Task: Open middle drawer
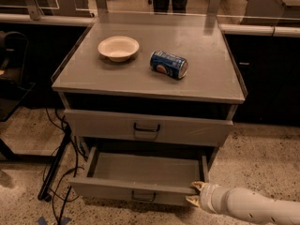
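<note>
The wide, shallow grey metal middle drawer [117, 190] stands pulled well out of the grey metal cabinet [225, 125], its plain grey inside bare and open to view, its small dark loop handle [143, 197] in the middle of the low front panel. At that drawer's front right corner sits the robot's hand [194, 193], reaching in from the lower right on a white, rounded arm [253, 206]. Its two pale fingers [197, 186] are spread apart, not closed together and holding nothing. The upper fingertip rests against the top rim of the front panel right at the corner, and the lower one lies just off the panel's face below it; I cannot tell whether that one touches.

Above, the taller-fronted grey drawer [103, 123] with a label slot under its dark handle sits pushed in. On the grey tabletop [140, 81] a shallow cream-coloured round bowl [118, 47] stands upright towards the back left, and a blue soda can [168, 64] lies on its side just to the right of it, the two apart. Black cables [58, 172] trail down over the speckled floor [262, 158] at the cabinet's left
</note>
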{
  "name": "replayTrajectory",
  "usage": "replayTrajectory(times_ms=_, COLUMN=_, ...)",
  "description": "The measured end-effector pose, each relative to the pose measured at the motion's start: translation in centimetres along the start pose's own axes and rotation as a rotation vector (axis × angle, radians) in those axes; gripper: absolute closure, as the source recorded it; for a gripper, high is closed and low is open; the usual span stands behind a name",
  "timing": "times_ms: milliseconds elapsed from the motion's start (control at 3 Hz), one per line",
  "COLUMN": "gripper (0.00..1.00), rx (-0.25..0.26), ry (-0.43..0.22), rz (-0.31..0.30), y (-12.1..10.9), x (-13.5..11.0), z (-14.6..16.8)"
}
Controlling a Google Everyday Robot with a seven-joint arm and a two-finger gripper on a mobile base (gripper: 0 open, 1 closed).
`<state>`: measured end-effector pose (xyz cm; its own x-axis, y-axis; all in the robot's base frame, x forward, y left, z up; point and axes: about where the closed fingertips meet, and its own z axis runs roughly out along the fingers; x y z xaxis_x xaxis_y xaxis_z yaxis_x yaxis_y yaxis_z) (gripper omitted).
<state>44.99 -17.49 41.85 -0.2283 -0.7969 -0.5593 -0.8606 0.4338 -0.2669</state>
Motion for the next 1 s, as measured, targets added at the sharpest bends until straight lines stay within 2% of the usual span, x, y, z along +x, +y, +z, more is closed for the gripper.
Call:
replayTrajectory(times_ms=333, gripper=0.93, rx=-0.006, ry=-0.009, rz=0.022, y=0.9, x=0.9, z=-1.1)
replayTrajectory(times_ms=667, gripper=1.0, rx=-0.006, ry=-0.018, rz=0.03, y=2.1, x=1.4, z=-2.2)
replayTrajectory(times_ms=1000, gripper=0.98, rx=-0.006, ry=-0.018, rz=0.03, y=2.2, x=1.3, z=-2.4)
